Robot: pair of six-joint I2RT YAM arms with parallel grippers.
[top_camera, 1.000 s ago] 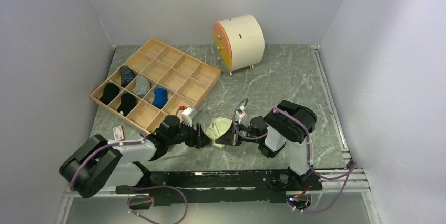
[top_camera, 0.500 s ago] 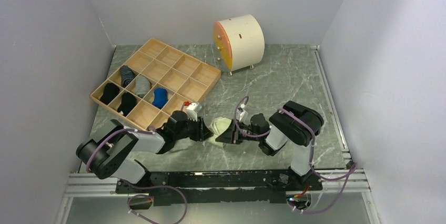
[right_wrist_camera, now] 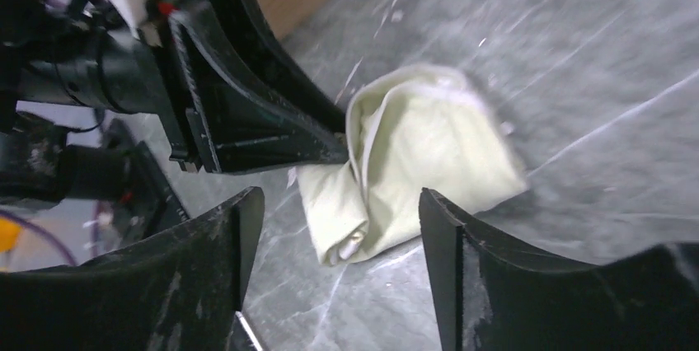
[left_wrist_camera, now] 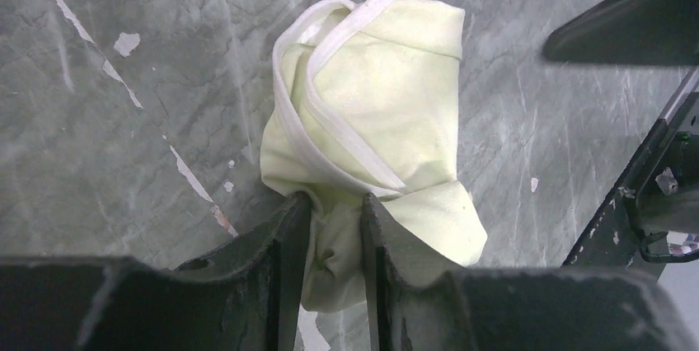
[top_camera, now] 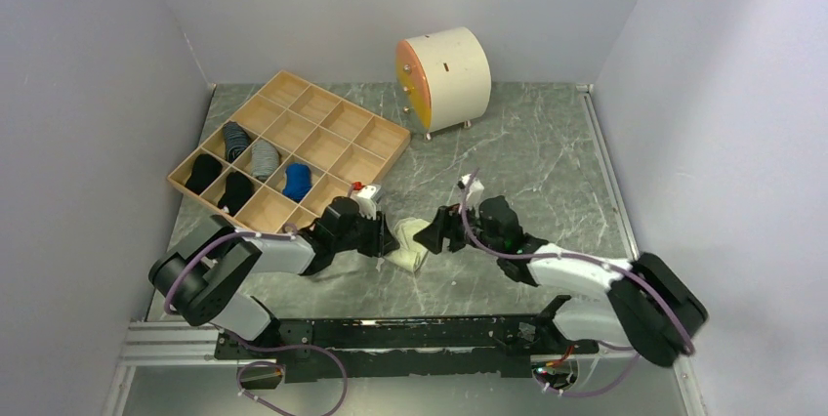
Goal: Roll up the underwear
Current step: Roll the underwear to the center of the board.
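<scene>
Pinching a fold at the near end of the underwear, the left gripper has both fingers closed on the cloth. Only the left wrist view shows this grip clearly. From the top camera the gripper tip just meets the bundle.

The right wrist view shows the right gripper with its jaws spread wide and nothing in them. The bundle lies just beyond its fingertips and does not touch them. The same view shows the bundle's folded end, which the top camera does not show.

There is one piece of underwear, pale yellow with white trim, loosely rolled and lumpy. It lies on the marble table between the two grippers, near the front middle.

Only the top view shows the rest. One wooden divided tray sits at the far left, with its near corner close to the left gripper. Five rolled items sit in it, one per compartment, all toward its left side: two black, one dark striped, one grey striped and one blue. The other compartments hold nothing. One round cream cabinet with an orange face stands at the back, well apart from the arms.
</scene>
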